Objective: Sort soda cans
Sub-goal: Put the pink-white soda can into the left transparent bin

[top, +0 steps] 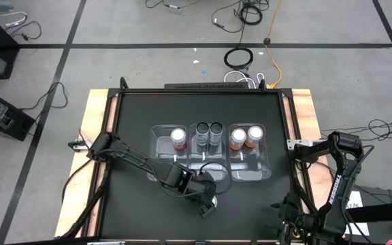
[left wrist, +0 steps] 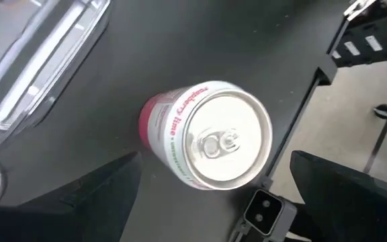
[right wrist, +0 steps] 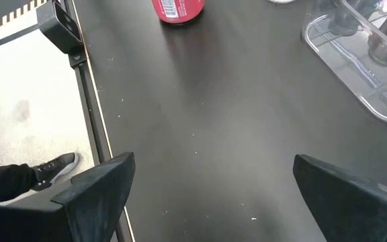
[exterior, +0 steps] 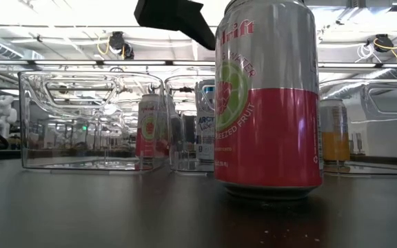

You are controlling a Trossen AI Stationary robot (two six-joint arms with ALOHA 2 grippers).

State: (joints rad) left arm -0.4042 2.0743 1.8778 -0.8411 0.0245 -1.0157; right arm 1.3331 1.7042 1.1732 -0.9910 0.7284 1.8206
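A pink soda can (left wrist: pixel 207 138) with a silver top stands upright on its base on the black table, near the front edge; it looms close in the low view (exterior: pixel 267 103). My left gripper (left wrist: pixel 213 165) hangs open above it, one finger on either side, touching nothing. In the high view the left gripper (top: pixel 208 203) hides this can. One more pink can (top: pixel 178 138) stands in the left clear bin, two silver and blue cans (top: pixel 208 131) in the middle bin and two orange cans (top: pixel 246 137) in the right bin. My right gripper (right wrist: pixel 213 168) waits open at the front right.
The three clear bins (top: pixel 250 170) stand side by side at the table's middle, just beyond the left gripper. Bare black table (right wrist: pixel 234 114) lies between the right gripper and the pink can. A person's shoe (right wrist: pixel 54 168) shows on the floor beside the table's near edge.
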